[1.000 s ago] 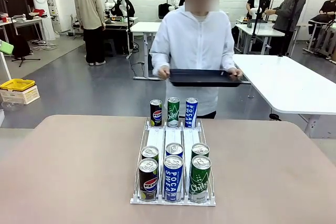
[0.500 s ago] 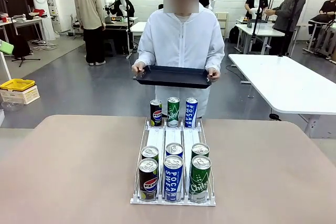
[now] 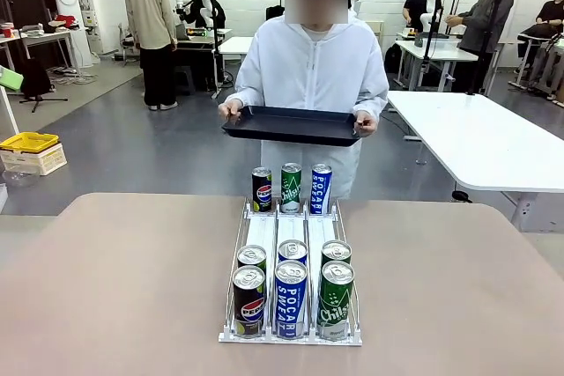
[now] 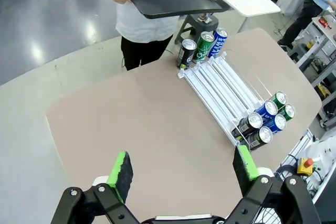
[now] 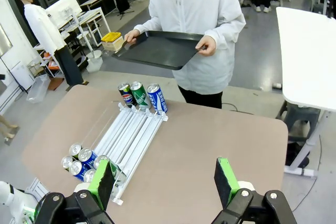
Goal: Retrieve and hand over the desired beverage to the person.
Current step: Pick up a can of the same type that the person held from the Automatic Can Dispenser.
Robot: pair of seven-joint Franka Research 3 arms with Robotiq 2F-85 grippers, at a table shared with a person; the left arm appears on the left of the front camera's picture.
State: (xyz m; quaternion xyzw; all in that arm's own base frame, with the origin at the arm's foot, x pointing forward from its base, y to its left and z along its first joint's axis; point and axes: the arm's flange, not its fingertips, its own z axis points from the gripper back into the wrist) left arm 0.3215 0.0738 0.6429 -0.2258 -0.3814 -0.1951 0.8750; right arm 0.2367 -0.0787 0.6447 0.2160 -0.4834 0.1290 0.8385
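Beige table (image 3: 132, 279) carries a rack (image 3: 263, 231) of cans (image 3: 290, 297) at its middle; the person (image 3: 308, 68) stands at the far side holding a tray (image 3: 291, 125). Left gripper (image 4: 182, 166) and right gripper (image 5: 165, 178) hang spread, empty. Close-packed cans could mean grabbing the wrong drink or toppling a neighbour.
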